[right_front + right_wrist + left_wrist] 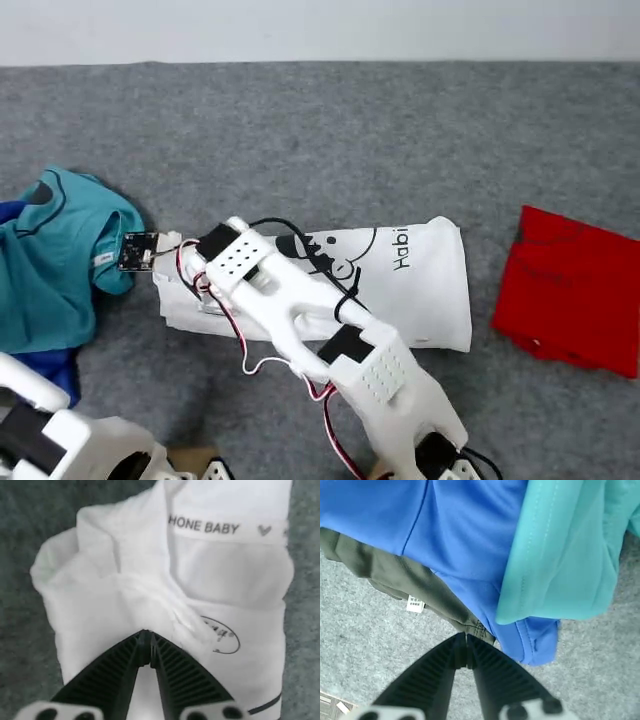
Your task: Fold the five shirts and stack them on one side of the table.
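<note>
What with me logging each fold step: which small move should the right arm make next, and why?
Probably let go of the white shirt at its pinched end. The right arm's jaws seem shut on its bunched end, the shirt lies long across the table, and the red shirt already looks folded.

The high camera looks steeply down on the table from far above. The left wrist camera is close over the teal shirt, shared with the high view's left edge; the right one is close over the white shirt, at its bunched end.
</note>
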You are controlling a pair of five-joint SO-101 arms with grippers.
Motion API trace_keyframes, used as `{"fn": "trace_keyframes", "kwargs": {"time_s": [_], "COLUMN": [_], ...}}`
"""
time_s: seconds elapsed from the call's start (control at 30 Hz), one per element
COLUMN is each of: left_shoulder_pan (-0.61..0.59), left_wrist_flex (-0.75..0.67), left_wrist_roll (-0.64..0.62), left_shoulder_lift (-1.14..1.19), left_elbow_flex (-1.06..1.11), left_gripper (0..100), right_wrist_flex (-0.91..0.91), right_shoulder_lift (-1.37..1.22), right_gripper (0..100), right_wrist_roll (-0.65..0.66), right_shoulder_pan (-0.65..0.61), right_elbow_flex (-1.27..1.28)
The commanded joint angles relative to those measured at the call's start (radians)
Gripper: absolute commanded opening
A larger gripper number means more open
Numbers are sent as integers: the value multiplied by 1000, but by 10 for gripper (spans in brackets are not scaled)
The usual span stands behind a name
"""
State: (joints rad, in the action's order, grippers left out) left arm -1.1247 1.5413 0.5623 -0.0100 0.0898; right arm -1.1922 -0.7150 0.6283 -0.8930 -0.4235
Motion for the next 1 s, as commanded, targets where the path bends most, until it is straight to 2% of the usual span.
{"fn": "trace_keyframes", "kwargs": {"time_s": [0.0, 0.2, 0.37, 0.6, 0.77, 0.97], "left_shoulder_pan": [6, 6, 18, 69, 66, 71], "left_wrist_flex": [-9, -8, -6, 132, 178, 196], "left_wrist_roll": [12, 12, 12, 12, 12, 12], "left_shoulder_lift": [-12, -48, -183, -264, -273, -341], "left_elbow_flex": [-12, -12, -5, -4, -10, -5], "left_gripper": [6, 6, 6, 6, 6, 6], "right_wrist_flex": [-50, -246, -374, -564, -605, -602], "right_shoulder_lift": [35, 142, 196, 252, 303, 349], "right_gripper": [9, 9, 9, 9, 9, 9], "right_wrist_roll": [-11, -28, -161, -359, -456, -465], "right_shoulder_pan": [-7, 19, 124, 272, 466, 688], "right_elbow_flex": [-91, -241, -262, -272, -212, -107]}}
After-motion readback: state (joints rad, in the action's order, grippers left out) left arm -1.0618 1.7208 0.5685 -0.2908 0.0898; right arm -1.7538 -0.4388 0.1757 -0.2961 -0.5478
